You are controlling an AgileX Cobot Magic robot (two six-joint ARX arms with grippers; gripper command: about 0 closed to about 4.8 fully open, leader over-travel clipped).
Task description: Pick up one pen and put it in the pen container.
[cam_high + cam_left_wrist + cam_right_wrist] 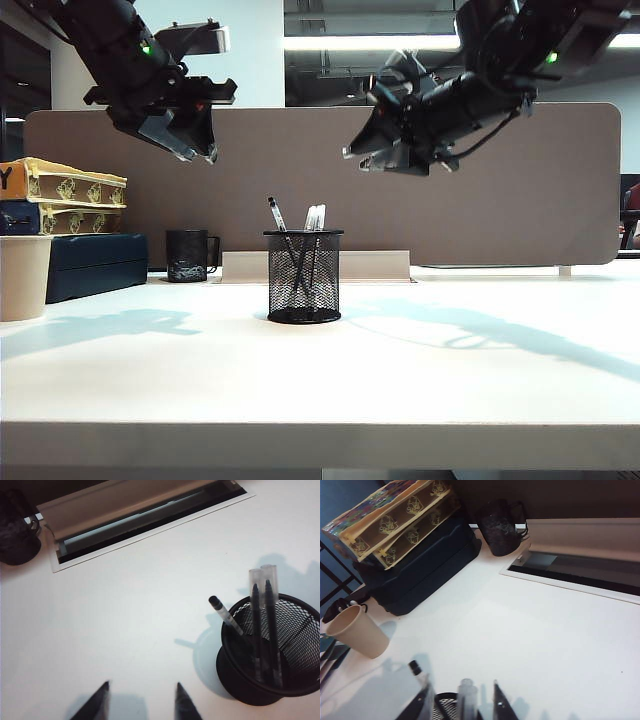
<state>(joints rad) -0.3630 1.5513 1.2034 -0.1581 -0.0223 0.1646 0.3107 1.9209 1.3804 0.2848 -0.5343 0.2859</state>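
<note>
Pen container [303, 277] holding pens sits below both raised claws, left [195, 143] and right [375, 158], each spread, empty.

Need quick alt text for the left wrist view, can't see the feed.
The pen container stands on the white table holding three pens, including the pen leaning out. The left gripper hovers open and empty beside it; a dark mug sits by the cable slot.

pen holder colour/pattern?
Black wire mesh pen holder, solid rim; clearest in the left wrist view.
</note>
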